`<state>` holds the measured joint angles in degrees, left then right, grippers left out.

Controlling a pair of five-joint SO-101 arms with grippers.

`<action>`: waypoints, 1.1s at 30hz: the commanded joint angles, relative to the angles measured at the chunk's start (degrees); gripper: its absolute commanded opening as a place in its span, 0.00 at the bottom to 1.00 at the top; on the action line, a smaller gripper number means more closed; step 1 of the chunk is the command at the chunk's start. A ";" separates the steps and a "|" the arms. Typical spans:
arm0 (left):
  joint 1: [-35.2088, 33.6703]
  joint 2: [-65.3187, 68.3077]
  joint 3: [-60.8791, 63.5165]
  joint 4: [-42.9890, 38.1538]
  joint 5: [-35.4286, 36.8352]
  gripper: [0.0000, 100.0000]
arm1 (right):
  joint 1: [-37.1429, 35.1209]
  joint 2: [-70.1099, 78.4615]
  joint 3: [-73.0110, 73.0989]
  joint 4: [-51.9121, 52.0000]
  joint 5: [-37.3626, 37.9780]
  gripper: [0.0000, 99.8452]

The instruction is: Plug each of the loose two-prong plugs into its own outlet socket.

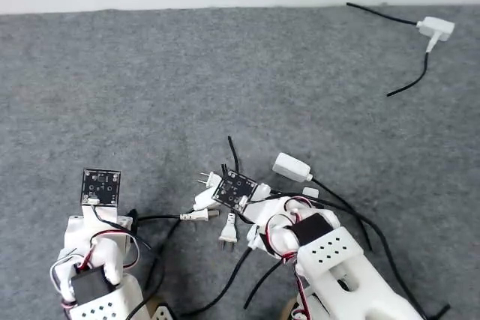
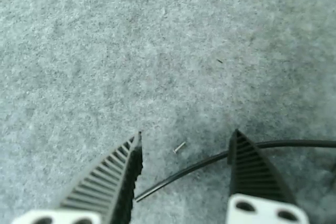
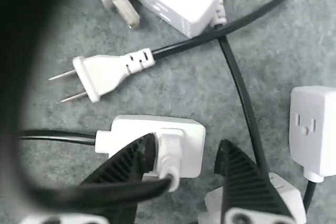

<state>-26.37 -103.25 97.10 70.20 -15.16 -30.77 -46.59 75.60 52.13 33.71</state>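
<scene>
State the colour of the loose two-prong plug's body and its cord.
White plug, black cord; clearest in the right wrist view.

Lighting: even and diffuse, apparently from overhead, moderately bright. The grey felt-covered tabletop (image 1: 225,73) carries no hard shadows. There is only thin, soft shade along the black rubber cables (image 3: 239,93). The white plastic socket blocks (image 3: 310,124) reflect brightly, without harsh glare. In the right wrist view a dark shape (image 3: 21,77) close to the lens shades one side.
</scene>
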 commanded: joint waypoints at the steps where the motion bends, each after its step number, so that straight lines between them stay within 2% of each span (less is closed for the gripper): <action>1: -0.26 -0.44 -0.57 -1.14 -0.35 0.25 | 2.42 1.36 4.13 1.71 0.97 0.21; 7: -0.26 -0.44 -0.57 -1.14 -0.35 0.25 | 2.68 1.36 1.93 3.56 1.14 0.21; 18: -0.26 -0.44 -0.57 -0.70 -0.44 0.25 | 2.24 1.54 -1.58 7.43 1.32 0.33; 23: -0.26 -0.44 -0.57 -0.70 -0.44 0.25 | 2.77 1.36 -3.96 7.96 1.32 0.34; 33: -0.26 -0.44 -0.57 -0.70 -0.44 0.25 | 2.95 1.36 -21.71 20.18 1.32 0.34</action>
<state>-26.37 -103.25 97.10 70.20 -15.16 -28.40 -44.75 60.40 69.19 34.42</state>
